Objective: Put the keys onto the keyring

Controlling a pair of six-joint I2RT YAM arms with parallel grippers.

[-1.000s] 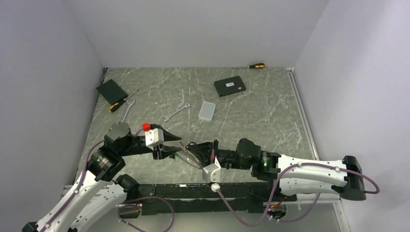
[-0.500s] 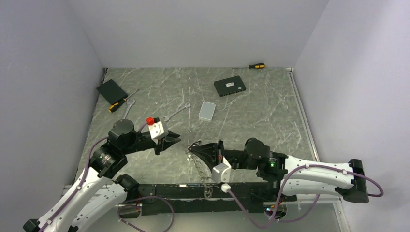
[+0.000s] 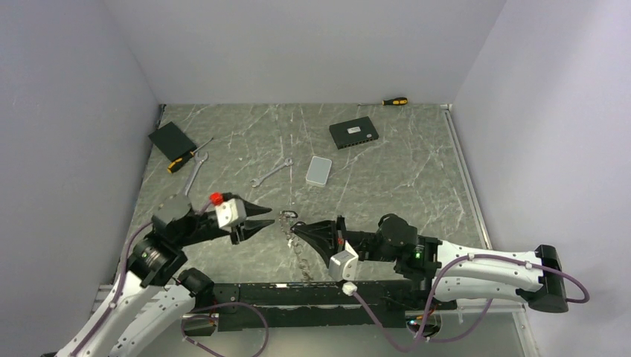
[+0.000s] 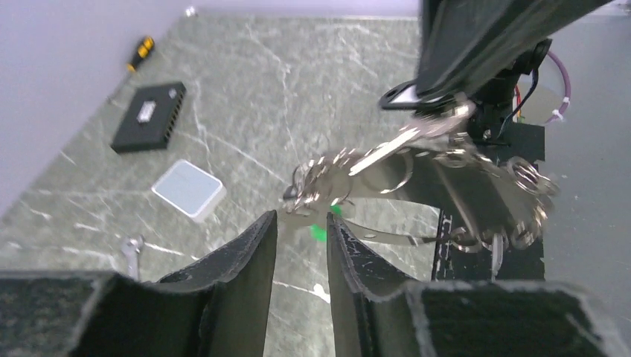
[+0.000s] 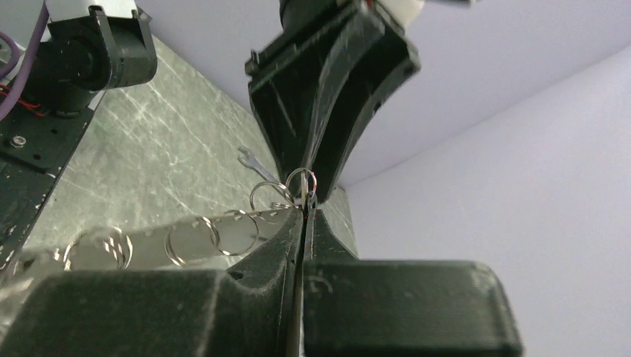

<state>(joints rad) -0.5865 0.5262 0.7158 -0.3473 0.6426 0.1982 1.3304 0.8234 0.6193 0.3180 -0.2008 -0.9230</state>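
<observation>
Right wrist: right gripper (image 5: pixel 303 216) is pinched shut on the keyring (image 5: pixel 300 178) wire. The loop pokes past its tips, likely presented for threading.
Left wrist: left gripper (image 4: pixel 300 223) has its jaws a narrow gap apart and empty. The keys (image 4: pixel 387 149) are bunched just ahead of its tips.
Top: the tips face each other, close. The bundle dangles under the right tips.

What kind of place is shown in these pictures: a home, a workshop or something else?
Probably a robot test cell in a lab: plain walls box in a marble-patterned table, robot arms stand at its near edge, and a screwdriver and a wrench lie on it.
</observation>
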